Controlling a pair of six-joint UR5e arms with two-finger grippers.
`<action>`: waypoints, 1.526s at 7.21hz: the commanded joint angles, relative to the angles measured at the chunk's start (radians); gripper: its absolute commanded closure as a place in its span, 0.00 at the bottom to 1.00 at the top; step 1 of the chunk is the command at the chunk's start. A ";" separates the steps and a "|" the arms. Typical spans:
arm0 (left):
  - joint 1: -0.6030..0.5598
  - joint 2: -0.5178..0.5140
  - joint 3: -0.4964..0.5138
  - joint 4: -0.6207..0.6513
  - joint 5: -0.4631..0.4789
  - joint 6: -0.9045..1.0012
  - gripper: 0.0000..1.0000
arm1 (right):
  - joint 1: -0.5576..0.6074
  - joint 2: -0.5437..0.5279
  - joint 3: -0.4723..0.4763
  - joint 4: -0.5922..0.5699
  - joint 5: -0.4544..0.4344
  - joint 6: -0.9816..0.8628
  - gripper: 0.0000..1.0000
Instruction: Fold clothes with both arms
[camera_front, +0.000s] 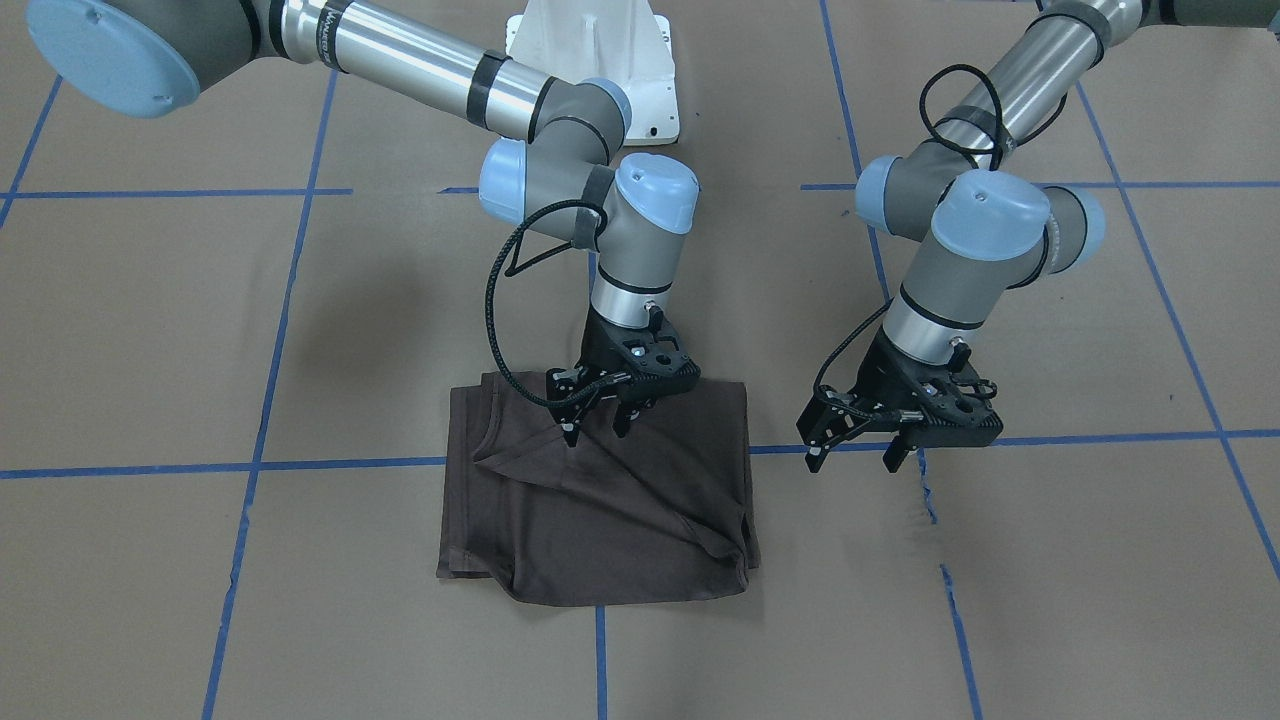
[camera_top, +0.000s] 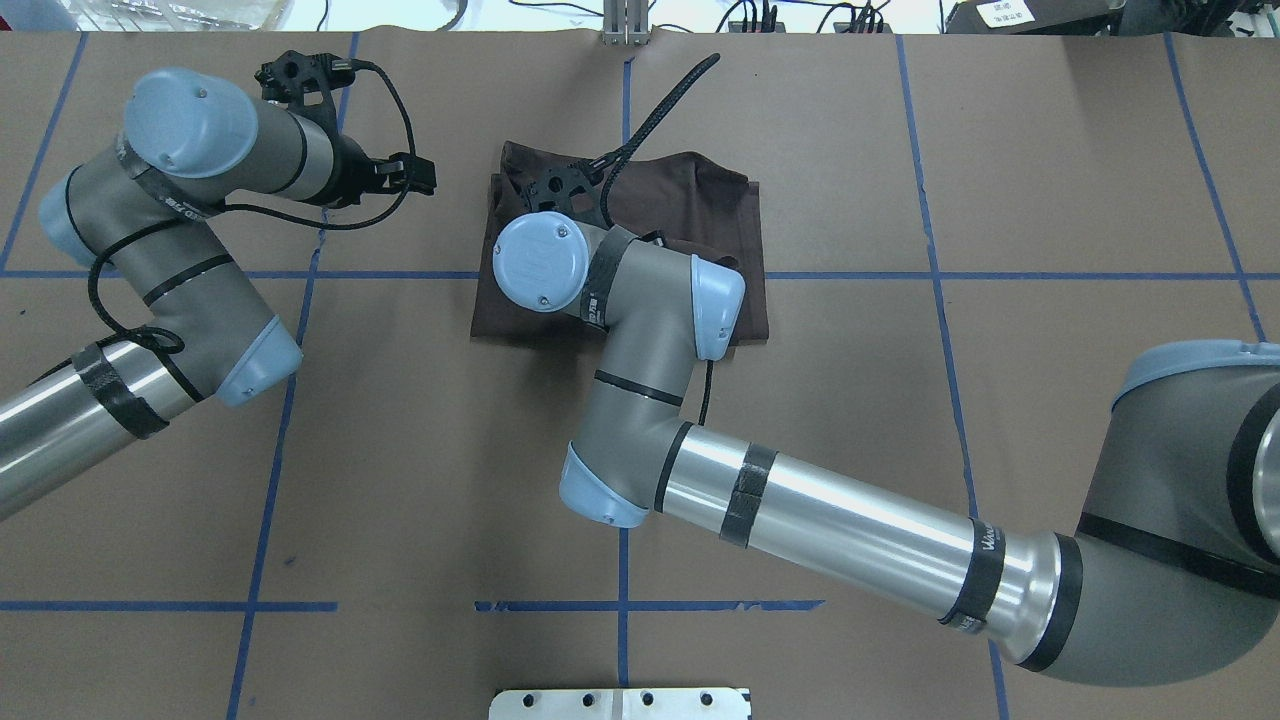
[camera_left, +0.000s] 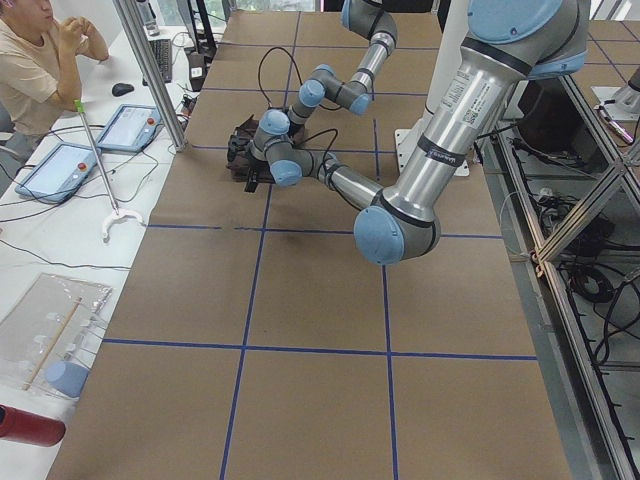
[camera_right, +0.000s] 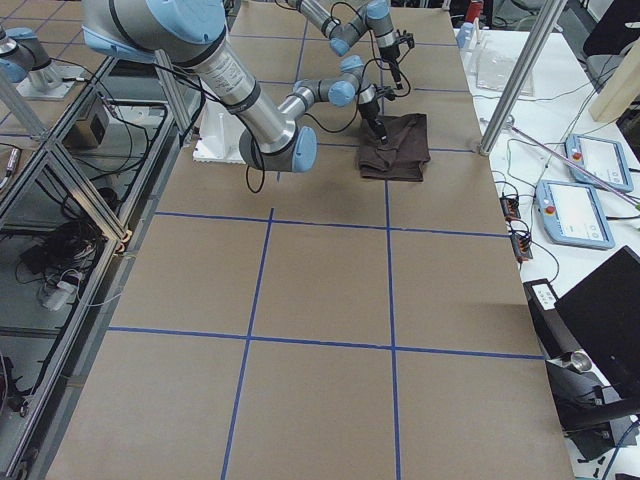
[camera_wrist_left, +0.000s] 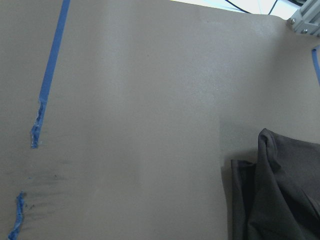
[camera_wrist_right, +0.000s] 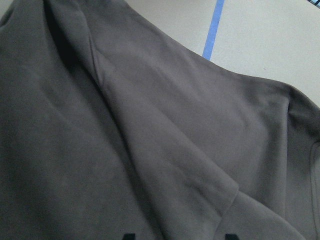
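T-shirt (camera_front: 600, 520) folded on table (camera_front: 300, 600); right gripper (camera_front: 597, 428) spread over it.

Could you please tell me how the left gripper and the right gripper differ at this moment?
The right gripper is over the folded T-shirt, with its tips down at the fabric. The left gripper hangs above the bare table beside the T-shirt. Both grippers are tilted by a similar amount, the left gripper toward the T-shirt. Both are open and hold nothing.
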 joint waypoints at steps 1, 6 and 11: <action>-0.001 0.001 0.000 0.000 0.000 0.000 0.00 | 0.000 -0.004 -0.002 -0.001 -0.035 -0.048 0.48; -0.001 0.001 0.000 0.000 0.000 0.000 0.00 | 0.000 -0.023 -0.002 0.002 -0.033 -0.056 0.48; -0.001 0.001 0.001 0.000 0.000 0.000 0.00 | 0.000 -0.035 -0.002 0.006 -0.033 -0.040 0.97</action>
